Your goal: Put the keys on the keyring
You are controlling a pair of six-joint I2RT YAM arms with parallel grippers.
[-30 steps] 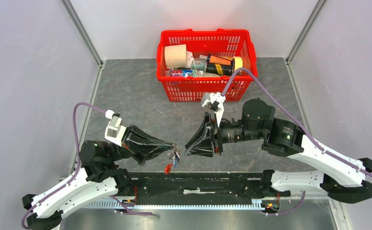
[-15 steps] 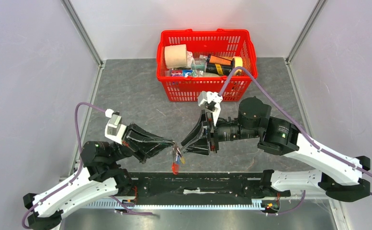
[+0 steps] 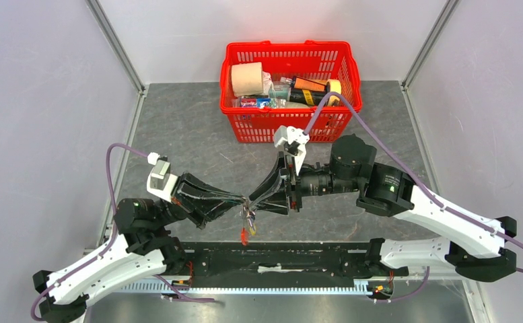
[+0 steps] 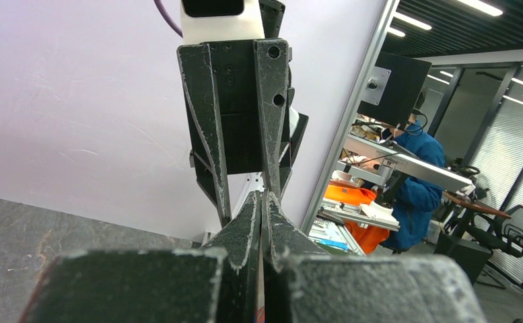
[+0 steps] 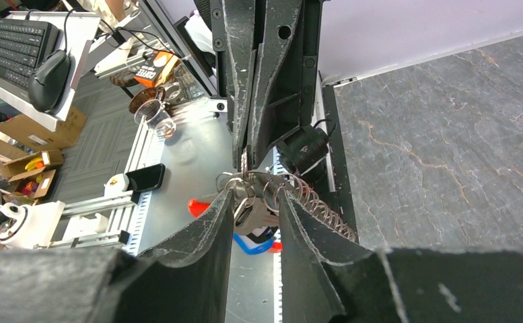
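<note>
Grey stone-patterned surface (image 3: 191,128) carries a red basket (image 3: 289,128) at its far side; the work takes place near the arm bases. The left tool (image 3: 243,202) is fully closed on the keyring (image 5: 312,205), which it holds off the surface with the coil and red strap hanging. The right tool (image 5: 253,202) meets it tip to tip, jaws narrowed, but still part open around the keys (image 5: 248,210), not yet clamped.

To thread well, hold the left grip rigid. Feed the key's hole along the ring split in small, aligned advances. Avoid pulling on the coil.

Fingers obscure the ring split, the key hole and true pad contact. The left wrist view shows only closed fingertips.
</note>
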